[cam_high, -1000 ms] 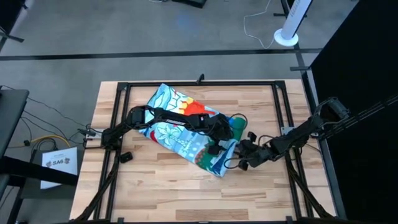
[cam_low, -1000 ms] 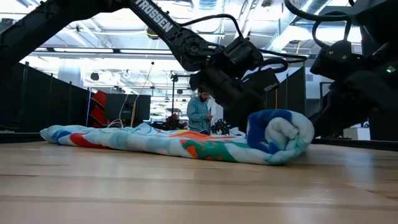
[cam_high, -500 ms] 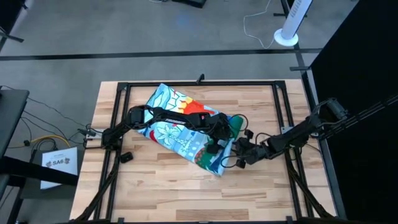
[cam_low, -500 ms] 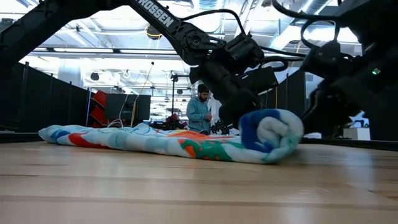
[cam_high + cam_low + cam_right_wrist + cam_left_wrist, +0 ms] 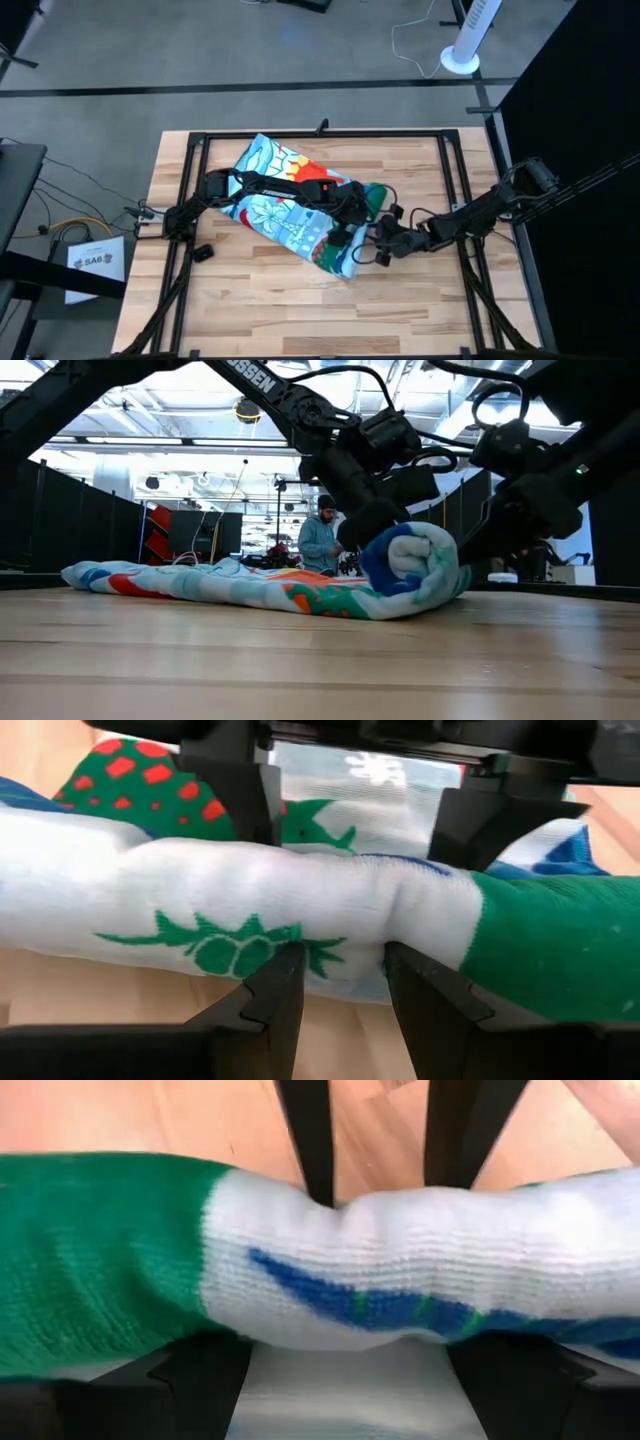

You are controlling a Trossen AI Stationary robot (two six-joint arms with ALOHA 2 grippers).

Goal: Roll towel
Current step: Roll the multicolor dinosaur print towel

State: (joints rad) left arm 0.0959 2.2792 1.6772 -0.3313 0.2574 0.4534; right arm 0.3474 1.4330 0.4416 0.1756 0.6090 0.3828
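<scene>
The towel (image 5: 300,205) lies on the wooden table (image 5: 250,300) slightly left of centre, running diagonally from the far left toward the near right; its far-left part is spread flat, showing light blue, red and orange print, while its near-right end is wound into a thick roll (image 5: 410,570). In the low view that roll stands as a fat spiral of white, blue and green, resting on the tabletop with the flat cloth trailing off to the left. The left gripper (image 5: 345,228) reaches across the flat cloth from the left side of the table and sits on the roll; its wrist view shows the roll filling the picture, with its two dark fingers (image 5: 205,1380) spread wide beneath the bundle, not pinching it. The right gripper (image 5: 385,245) comes in from the right side of the table and meets the roll from the opposite side; in its wrist view its fingers (image 5: 275,995) stand a narrow gap apart, tips pressed against the white and green cloth, with the left gripper's fingers touching the roll from the far side. A person (image 5: 322,545) stands in the room beyond the table
</scene>
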